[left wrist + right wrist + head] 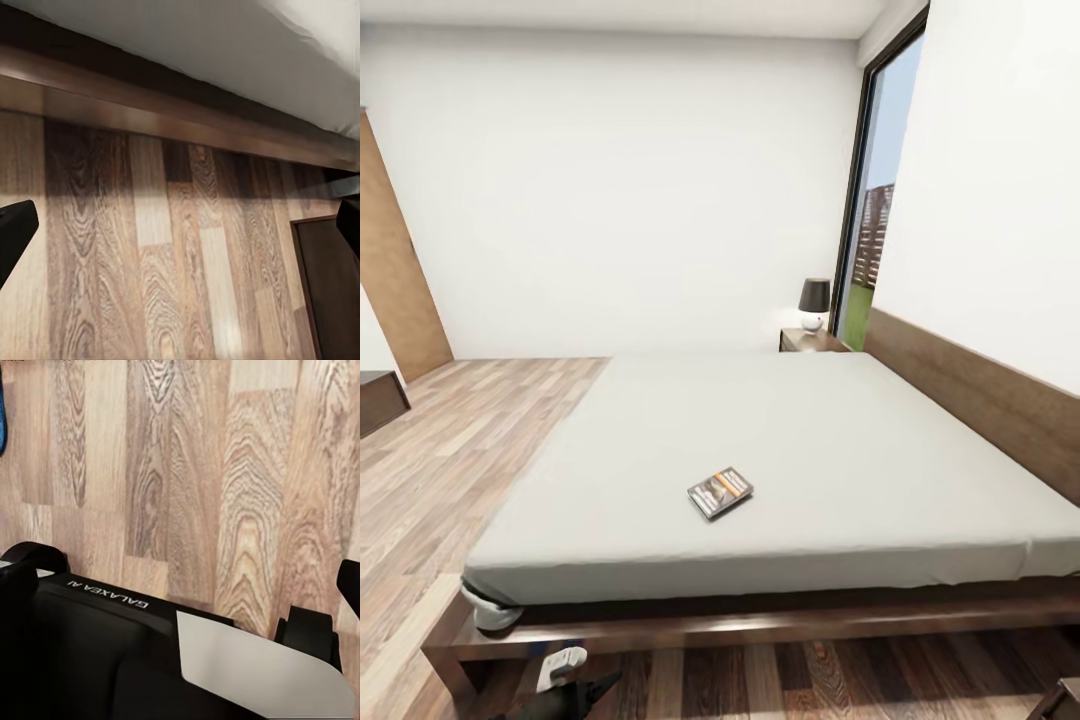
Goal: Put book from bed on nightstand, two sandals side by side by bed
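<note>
The book (pixel 720 492) lies flat on the bed's grey mattress (pixel 780 450), near its front edge. The bed's wooden frame (pixel 187 124) crosses the left wrist view. A nightstand (pixel 812 340) with a dark-shaded lamp (pixel 814 298) stands at the far side of the bed, by the headboard (pixel 980 395). My left gripper (pixel 180 229) is open over bare floor beside the frame. My right gripper (pixel 180 585) is open above the floor, with nothing between its fingers. A blue sliver of a sandal (pixel 2 420) shows at the edge of the right wrist view.
Part of my left arm (pixel 565 672) shows low in front of the bed frame. A dark brown bench (pixel 378 400) sits at the far left. A dark brown panel (pixel 330 289) stands on the floor near the bed. My base (pixel 97 652) is below the right gripper.
</note>
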Tool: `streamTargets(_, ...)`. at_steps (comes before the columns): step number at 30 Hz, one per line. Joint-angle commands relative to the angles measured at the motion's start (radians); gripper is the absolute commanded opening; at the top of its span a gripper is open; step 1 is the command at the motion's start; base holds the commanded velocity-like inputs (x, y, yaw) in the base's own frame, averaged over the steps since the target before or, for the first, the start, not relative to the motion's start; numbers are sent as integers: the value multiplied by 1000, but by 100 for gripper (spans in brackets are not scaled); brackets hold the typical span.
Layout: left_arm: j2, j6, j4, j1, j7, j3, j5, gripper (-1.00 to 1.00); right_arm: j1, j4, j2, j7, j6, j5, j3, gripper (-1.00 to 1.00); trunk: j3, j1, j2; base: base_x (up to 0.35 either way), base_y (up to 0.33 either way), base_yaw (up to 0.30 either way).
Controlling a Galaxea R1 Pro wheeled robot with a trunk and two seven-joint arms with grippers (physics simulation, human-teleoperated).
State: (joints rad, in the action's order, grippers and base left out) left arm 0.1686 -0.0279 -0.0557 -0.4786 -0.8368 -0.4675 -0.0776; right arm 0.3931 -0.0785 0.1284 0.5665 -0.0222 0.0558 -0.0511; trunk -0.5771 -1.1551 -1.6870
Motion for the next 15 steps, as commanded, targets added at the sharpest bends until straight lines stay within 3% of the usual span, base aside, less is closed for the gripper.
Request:
streamTargets(1,0,-3,0,0,-3,-7,-8,100,1,-1,0,3,-2,6,-6,100,2,4,7,0,0,0)
streamTargets(15,0,-3,0,0,-2,-7,-8,100,1,-1,0,3,-2,6,-6,100,46,58,105,0,0,0)
